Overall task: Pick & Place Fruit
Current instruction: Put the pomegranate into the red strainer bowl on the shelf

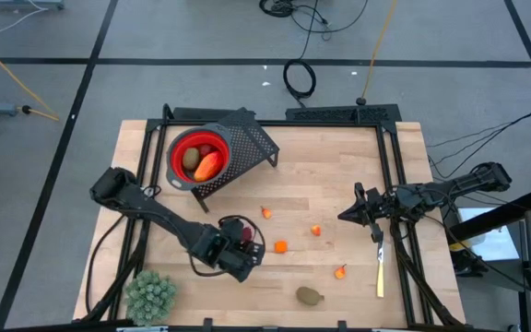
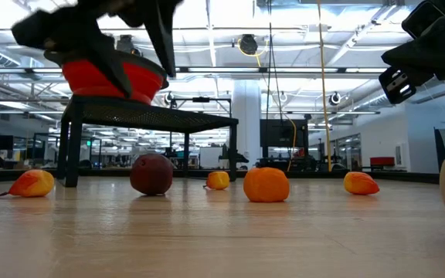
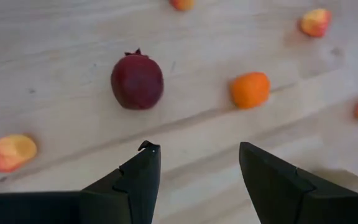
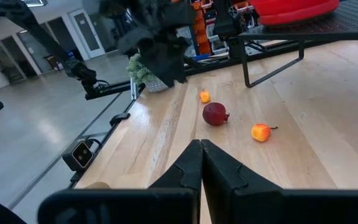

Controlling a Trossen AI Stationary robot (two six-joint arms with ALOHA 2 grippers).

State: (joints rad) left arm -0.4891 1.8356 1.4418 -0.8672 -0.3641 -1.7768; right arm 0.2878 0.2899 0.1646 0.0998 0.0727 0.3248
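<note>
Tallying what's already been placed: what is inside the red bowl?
Inside the red bowl, on the black mesh stand, lie a brownish-green oval, a red-orange piece and a dark red round one. Anything beneath them is covered.

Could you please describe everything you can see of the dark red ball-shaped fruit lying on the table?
The dark red fruit is a round, matte, toy-like piece with a small spiky crown at one end, like a pomegranate. It rests on the wooden table, apart from the small orange piece and other bits nearby. Nothing grips it: the left end effector hangs just short of it, fingers open, with the fruit ahead of the gap.
</note>
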